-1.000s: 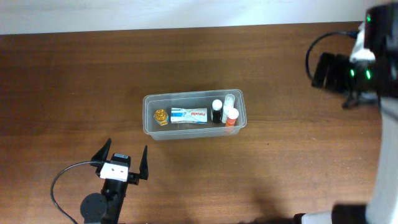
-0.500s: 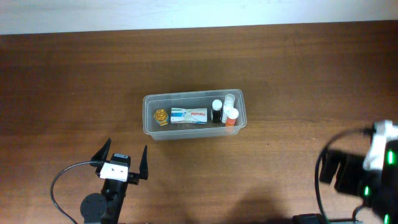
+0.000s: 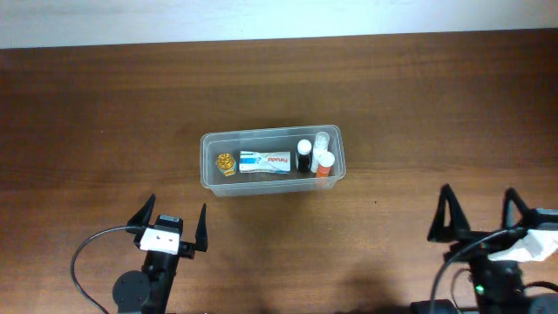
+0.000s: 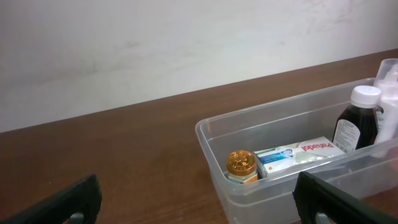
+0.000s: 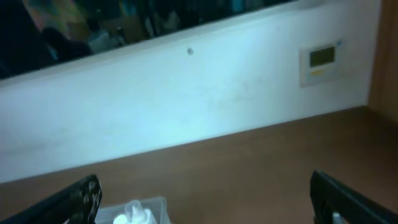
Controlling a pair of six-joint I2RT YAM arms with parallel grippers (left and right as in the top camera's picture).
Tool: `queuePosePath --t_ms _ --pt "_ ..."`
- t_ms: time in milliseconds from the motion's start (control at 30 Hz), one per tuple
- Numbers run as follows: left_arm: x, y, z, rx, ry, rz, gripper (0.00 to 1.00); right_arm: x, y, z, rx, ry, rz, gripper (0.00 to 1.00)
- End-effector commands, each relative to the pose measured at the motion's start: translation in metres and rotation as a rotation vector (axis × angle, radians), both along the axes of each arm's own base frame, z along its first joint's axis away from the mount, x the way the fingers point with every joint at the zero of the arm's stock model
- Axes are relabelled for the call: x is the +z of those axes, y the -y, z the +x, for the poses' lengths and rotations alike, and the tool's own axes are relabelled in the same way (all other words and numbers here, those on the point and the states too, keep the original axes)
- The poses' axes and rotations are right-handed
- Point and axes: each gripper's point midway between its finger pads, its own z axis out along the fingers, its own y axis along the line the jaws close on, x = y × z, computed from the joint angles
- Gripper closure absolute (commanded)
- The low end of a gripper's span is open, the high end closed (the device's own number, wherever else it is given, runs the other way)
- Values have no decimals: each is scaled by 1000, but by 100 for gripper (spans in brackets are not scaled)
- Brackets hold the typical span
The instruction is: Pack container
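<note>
Overhead shows the clear, translucent plastic rectangular container sitting near the middle of the brown wooden table. It is already loaded: a small gold-capped jar at its left end, a white-and-blue cardboard box lying flat beside it, and a dark bottle with a white cap, an orange-bodied bottle with a white cap and a pale clear bottle standing together at the right end. Your main risk, as I judge it, is a careless forward move. The left wrist view has the tub's near corner straight ahead, so driving that arm on with its fingers splayed would probably shove the light tub across the smooth wood. That could topple the upright bottles against one another. The right wrist view is dim and blurred and catches only a scrap of the tub at the bottom edge, so you would be steering that side nearly blind. Nothing loose shows on the table, so further reaching looks needless. The left gripper is spread wide, holds nothing and touches nothing, near the tub's front left corner but apart from it. The right gripper is likewise spread wide and empty, well apart from the tub.
</note>
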Motion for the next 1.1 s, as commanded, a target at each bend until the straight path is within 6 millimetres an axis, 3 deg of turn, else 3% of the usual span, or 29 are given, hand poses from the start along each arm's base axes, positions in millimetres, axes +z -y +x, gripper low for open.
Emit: queuePosePath --t_ms 0,200,333,600,900,1067 --pt "-1 -2 0 11 3 15 1 -22 -6 9 30 22 5 2" --pt "-1 -2 0 11 3 15 1 -45 -15 14 74 117 -231 2" --pt "-1 -2 0 11 3 15 1 -61 -14 20 65 132 -298 2" --pt "-1 -2 0 11 3 15 1 -94 -15 38 63 113 -305 2" --pt "-1 -2 0 11 3 15 1 -111 -15 53 47 217 -303 2" --pt "-1 -2 0 11 3 15 1 -136 -15 59 54 170 -304 2"
